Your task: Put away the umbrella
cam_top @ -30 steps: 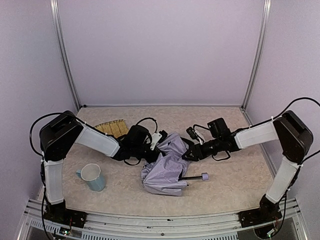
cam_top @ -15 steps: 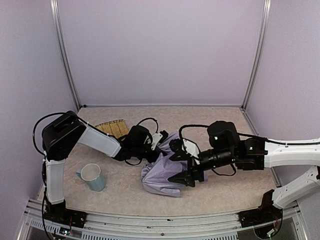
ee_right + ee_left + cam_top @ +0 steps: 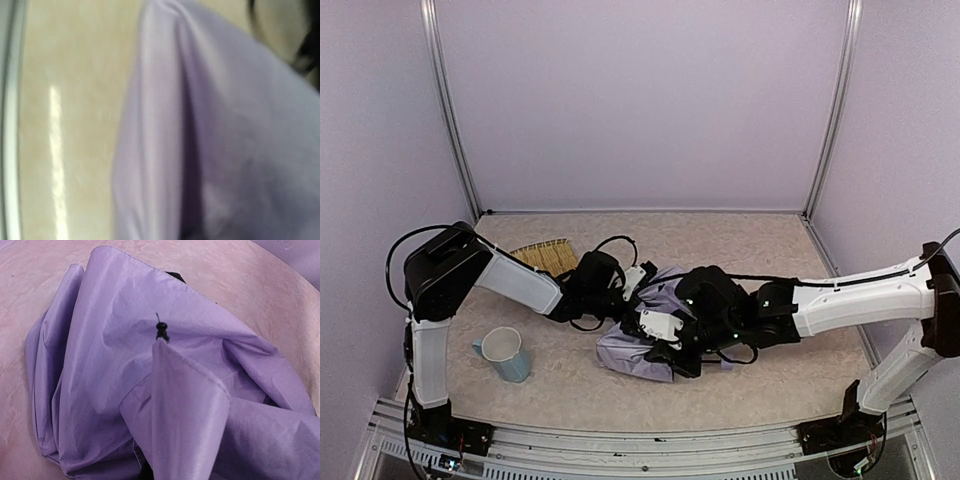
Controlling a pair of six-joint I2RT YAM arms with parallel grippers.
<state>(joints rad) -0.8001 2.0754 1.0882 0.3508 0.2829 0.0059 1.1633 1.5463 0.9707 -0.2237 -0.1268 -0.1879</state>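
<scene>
In the top view the umbrella [image 3: 625, 355] lies crumpled at centre frame, the left gripper [image 3: 632, 283] at its upper left, the right gripper [image 3: 670, 358] on top; whether either claw is closed we cannot tell. We judge gathering folds inward, gently, works best. Room to move lies lower right on the table [image 3: 790, 380]; the mug [image 3: 506, 354] stands lower left, well apart.

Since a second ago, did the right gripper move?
Yes. The right gripper swung left over the umbrella, ending nearer the blue mug.
</scene>
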